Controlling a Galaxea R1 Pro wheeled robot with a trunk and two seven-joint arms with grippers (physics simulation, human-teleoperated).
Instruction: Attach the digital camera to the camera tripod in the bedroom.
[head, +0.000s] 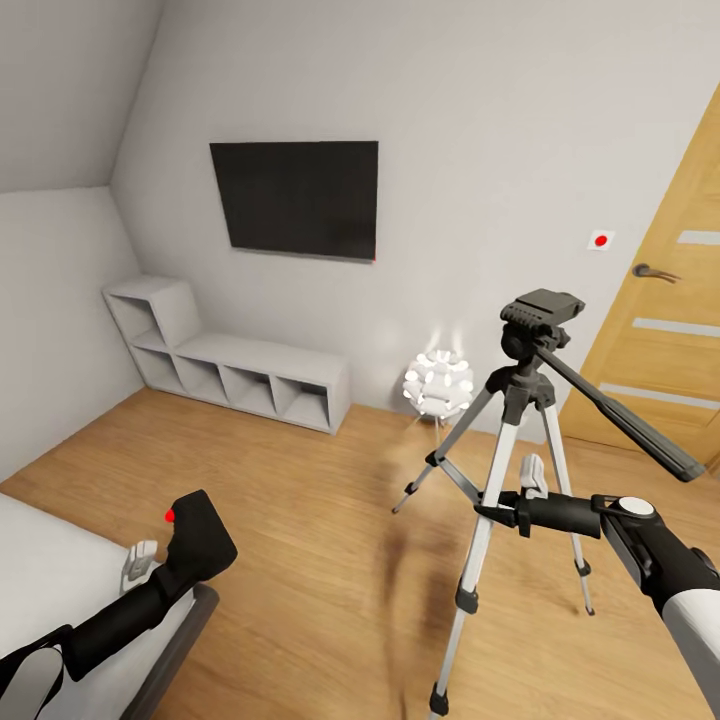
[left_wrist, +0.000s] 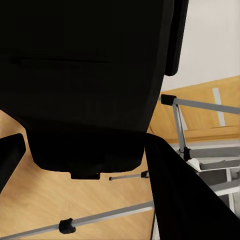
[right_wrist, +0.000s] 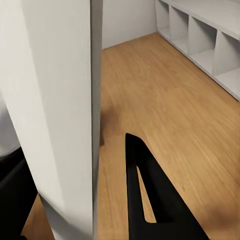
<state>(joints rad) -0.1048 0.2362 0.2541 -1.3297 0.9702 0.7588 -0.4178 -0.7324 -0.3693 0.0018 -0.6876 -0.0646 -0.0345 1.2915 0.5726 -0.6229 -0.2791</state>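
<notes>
1. The digital camera (head: 197, 535) is held in the left gripper (head: 172, 560), low at the head view's left, over the edge of the bed (head: 60, 590); its red button (head: 170, 516) faces up. In the left wrist view the black body (left_wrist: 85, 75) sits between the two fingers (left_wrist: 185, 200), so the gripper is closed on it
2. The camera tripod (head: 510, 450) stands on the wood floor (head: 300, 520), legs spread, well apart from the camera. Its pan head (head: 540, 315) is bare; the long handle (head: 620, 415) slopes down toward the door (head: 670, 330)
3. The right gripper (head: 500, 512) is at a silver leg (head: 485, 530) about mid-height. The right wrist view shows the leg (right_wrist: 55, 115) beside one dark finger (right_wrist: 150, 200); I cannot tell whether the jaws are clamped on it
4. Handling, judged: the camera is rigid, compact and probably light; its matte shell should resist slip. Grip the body sides, keeping the underside free for the head plate
5. Handling, judged: the tripod is stiff but top-heavy and tips easily. Steady a leg; avoid pushing the handle
</notes>
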